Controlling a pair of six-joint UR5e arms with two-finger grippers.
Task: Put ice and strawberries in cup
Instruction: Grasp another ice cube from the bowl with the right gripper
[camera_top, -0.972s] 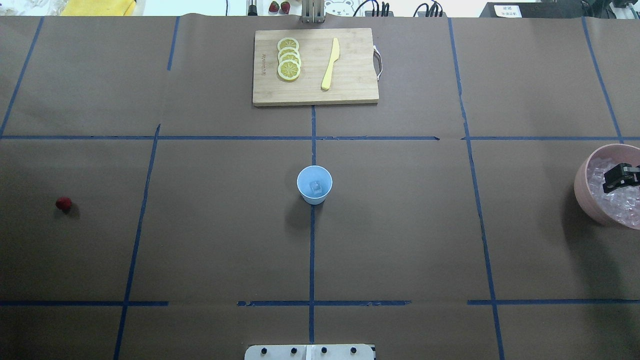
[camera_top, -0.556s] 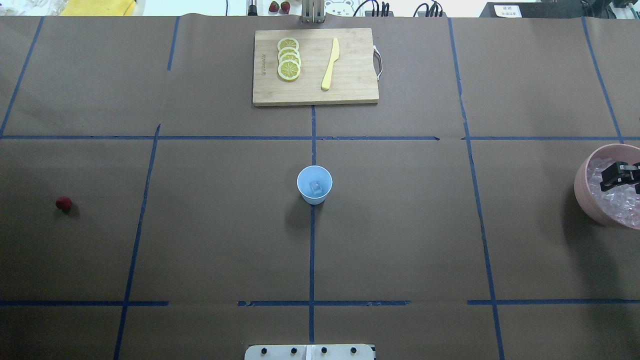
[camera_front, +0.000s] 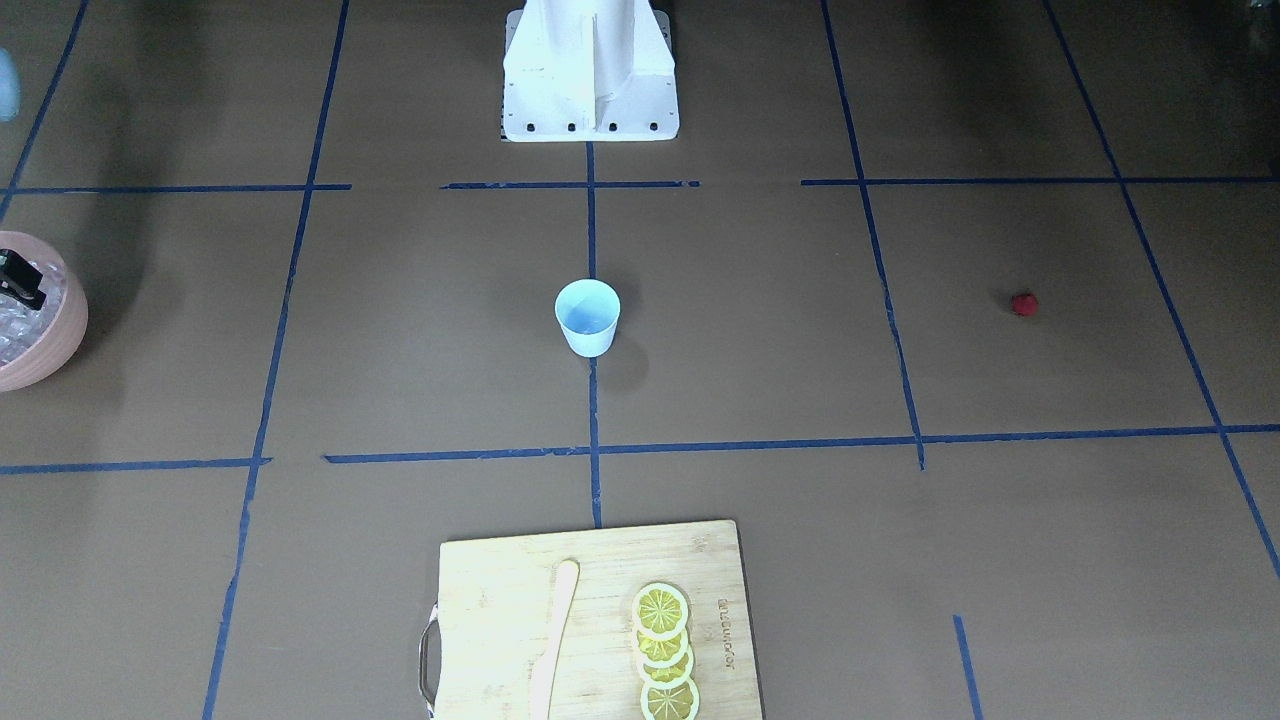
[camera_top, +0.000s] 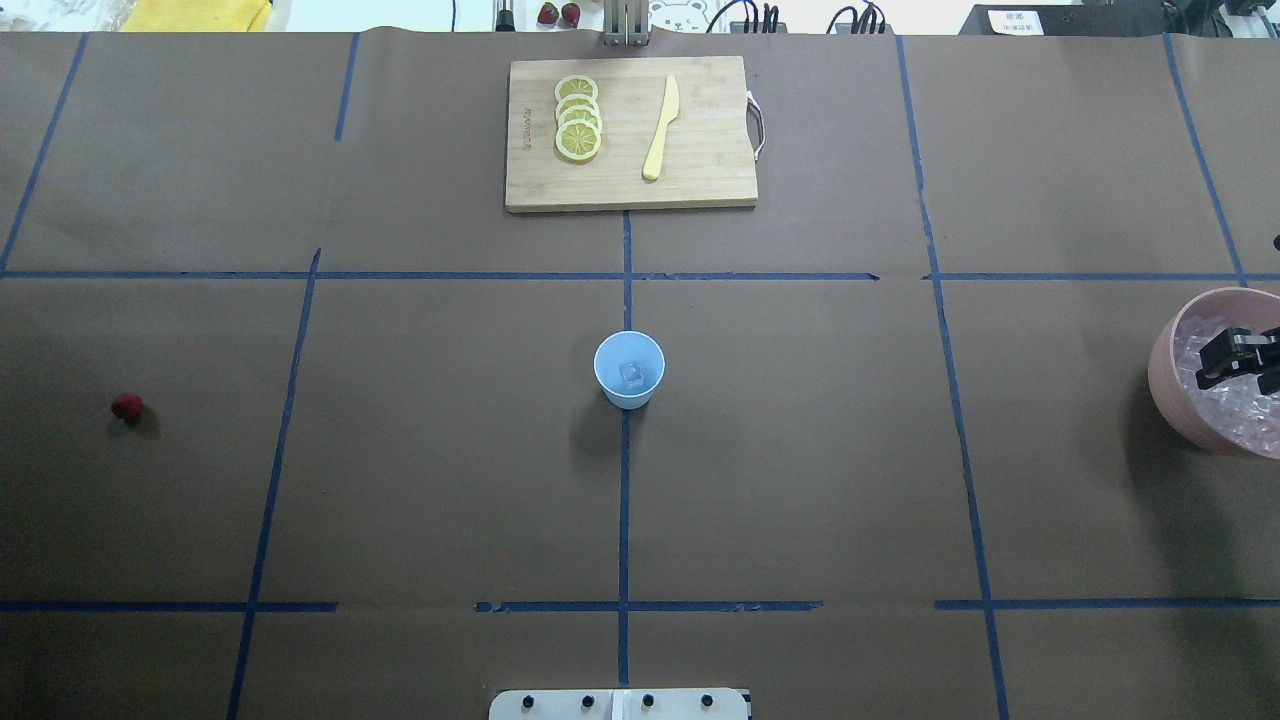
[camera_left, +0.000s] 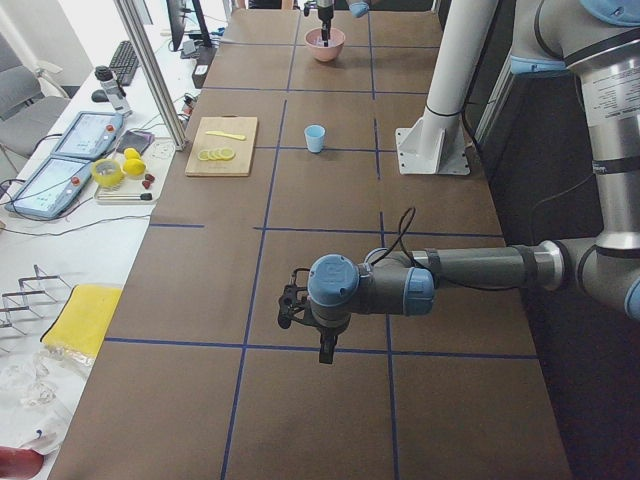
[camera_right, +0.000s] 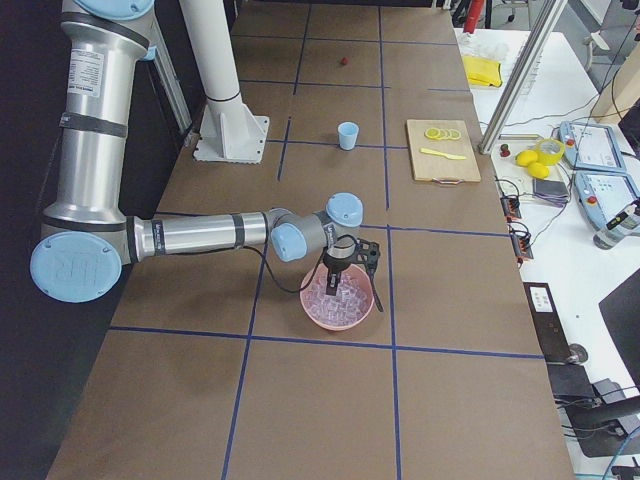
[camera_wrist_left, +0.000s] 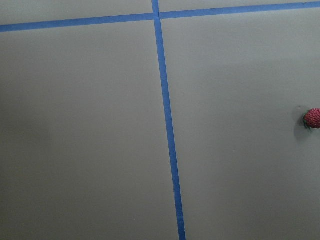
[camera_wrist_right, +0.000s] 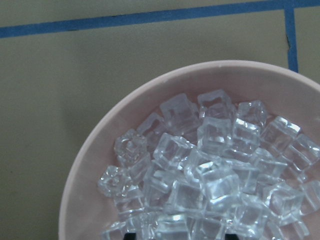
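One cube (camera_top: 631, 374) of ice sits at the bottom of the pale blue cup (camera_top: 629, 398), which stands upright at the middle of the table (camera_top: 450, 450), on a blue tape line. At the table's right edge I see the right gripper (camera_top: 1240, 365) lowered over the pink bowl (camera_top: 1163, 385), its tips low above the heaped ice (camera_wrist_right: 200, 175). In the right wrist view only two dark slivers of its fingertips (camera_wrist_right: 131, 236) show at the bottom edge. They are set well apart with cubes between them, so the jaws stand spread and I see nothing pinched in them.

The strawberry (camera_top: 127, 406) lies alone on the brown paper at the far left, well apart from the cup, and shows at the right edge of the left wrist view. The left gripper (camera_left: 300, 312) hangs above the table's left end, pointing down. It appears only in the side view, but its claw is fully open and holds nothing.

At the far edge, a wooden cutting board (camera_top: 700, 170) carries four overlapping lemon slices (camera_top: 578, 118) and a yellow knife (camera_top: 661, 128).
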